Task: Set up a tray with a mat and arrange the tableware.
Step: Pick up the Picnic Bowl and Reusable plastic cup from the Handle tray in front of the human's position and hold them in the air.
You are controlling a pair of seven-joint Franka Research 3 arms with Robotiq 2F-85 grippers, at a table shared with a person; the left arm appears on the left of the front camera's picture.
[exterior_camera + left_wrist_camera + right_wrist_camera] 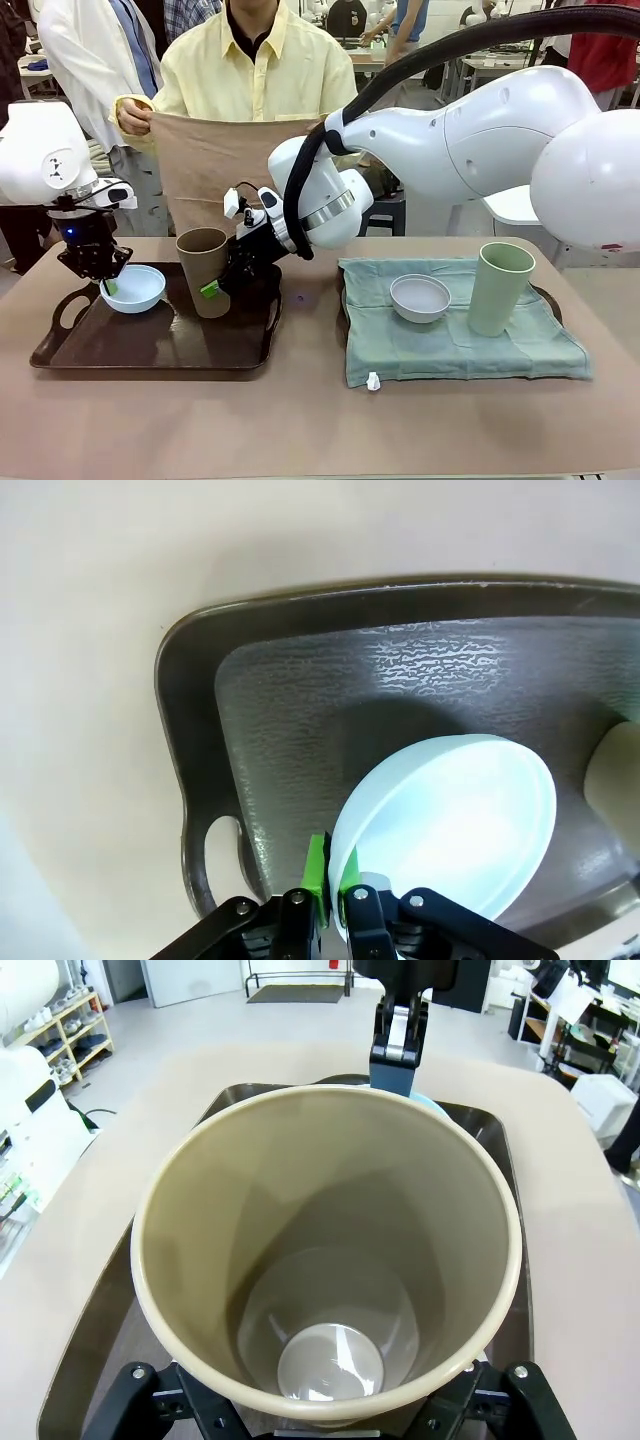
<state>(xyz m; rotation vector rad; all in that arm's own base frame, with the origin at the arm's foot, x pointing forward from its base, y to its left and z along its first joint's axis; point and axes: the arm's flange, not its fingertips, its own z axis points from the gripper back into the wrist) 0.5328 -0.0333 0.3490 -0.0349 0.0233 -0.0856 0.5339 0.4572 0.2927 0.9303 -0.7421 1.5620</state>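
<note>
A dark brown tray (160,345) lies at the table's left. On it are a light blue bowl (135,288) and a tall tan-brown cup (203,265). My left gripper (108,285) is shut on the bowl's left rim; its green pads pinch the rim (335,895) of the bowl (450,820) over the tray (300,700). My right gripper (215,290) reaches across and stands open around the cup's lower part. In the right wrist view the cup (330,1260) hides the pads of the gripper (320,1410). Across the table a person holds up a tan mat (215,160).
At the right a second tray (548,298) carries a pale green cloth (450,345) with a grey-white bowl (420,298) and a pale green cup (500,288). The person stands close behind the far edge. Bare tabletop (300,430) runs along the front.
</note>
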